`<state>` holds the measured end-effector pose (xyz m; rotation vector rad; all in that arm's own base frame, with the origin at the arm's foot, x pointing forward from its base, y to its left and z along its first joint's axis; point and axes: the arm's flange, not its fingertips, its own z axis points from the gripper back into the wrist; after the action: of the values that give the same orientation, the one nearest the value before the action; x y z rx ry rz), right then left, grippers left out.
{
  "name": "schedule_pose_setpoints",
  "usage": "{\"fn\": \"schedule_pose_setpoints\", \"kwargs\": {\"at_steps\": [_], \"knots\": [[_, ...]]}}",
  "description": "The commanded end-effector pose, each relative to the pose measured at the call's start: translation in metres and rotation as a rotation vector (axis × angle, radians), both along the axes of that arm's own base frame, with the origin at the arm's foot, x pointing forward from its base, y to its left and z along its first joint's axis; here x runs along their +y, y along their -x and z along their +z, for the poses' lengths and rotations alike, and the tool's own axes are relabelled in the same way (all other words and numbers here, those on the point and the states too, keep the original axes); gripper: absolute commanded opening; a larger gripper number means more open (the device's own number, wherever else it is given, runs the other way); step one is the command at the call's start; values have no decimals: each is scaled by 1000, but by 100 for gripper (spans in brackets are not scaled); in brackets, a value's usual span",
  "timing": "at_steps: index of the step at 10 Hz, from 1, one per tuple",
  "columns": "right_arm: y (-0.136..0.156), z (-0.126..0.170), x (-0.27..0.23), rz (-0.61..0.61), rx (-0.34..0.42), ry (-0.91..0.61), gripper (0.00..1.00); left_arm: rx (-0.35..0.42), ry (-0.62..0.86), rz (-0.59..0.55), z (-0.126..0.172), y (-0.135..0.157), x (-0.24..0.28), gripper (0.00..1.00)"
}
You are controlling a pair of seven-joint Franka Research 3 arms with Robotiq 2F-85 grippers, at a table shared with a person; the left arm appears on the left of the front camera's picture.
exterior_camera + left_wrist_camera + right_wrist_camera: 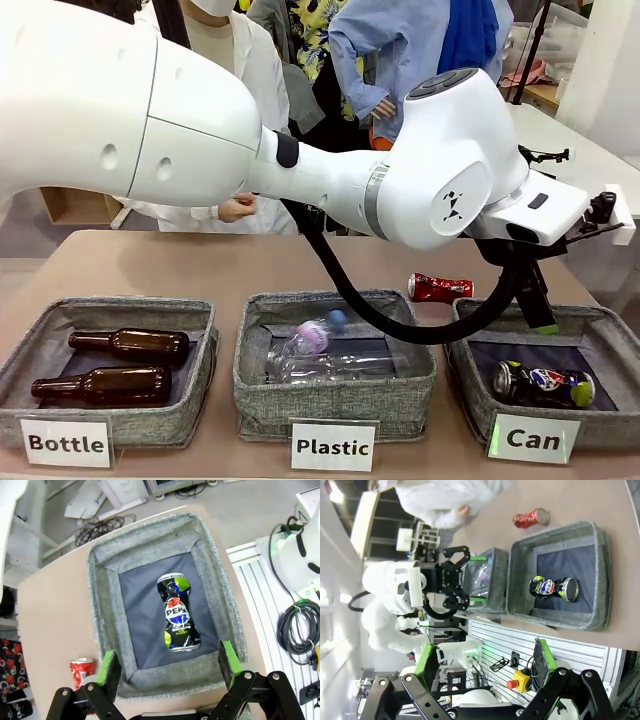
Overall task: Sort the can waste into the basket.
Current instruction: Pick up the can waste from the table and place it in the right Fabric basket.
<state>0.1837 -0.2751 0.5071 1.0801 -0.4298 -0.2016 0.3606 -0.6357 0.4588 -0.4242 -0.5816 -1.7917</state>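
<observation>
On the desk, the Bottle basket at far left holds two brown bottles, and the middle Plastic basket holds clear bottles. The red can lies on its side on bare desk just behind the Can basket at right. The dark printed can lies inside that basket. The left end effector hangs above it, fingers wide apart, empty. The right end effector is likewise spread, gripping nothing.
</observation>
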Motion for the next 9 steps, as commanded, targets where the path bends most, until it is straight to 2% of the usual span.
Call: {"fn": "schedule_pose_setpoints", "kwargs": {"at_steps": [1, 4, 7, 9], "knots": [[-5, 3, 0, -14, 6, -23, 100, 37, 2, 17, 10, -1, 10, 100], [-17, 5, 26, 26, 28, 36, 100, 68, -45, 53, 32, -8, 68, 100], [-40, 20, 80, 114, 35, 86, 100, 92, -108, 186, 82, -24, 155, 100], [-65, 26, 133, 218, 47, 110, 100, 127, -88, 326, 104, -33, 224, 100]]}}
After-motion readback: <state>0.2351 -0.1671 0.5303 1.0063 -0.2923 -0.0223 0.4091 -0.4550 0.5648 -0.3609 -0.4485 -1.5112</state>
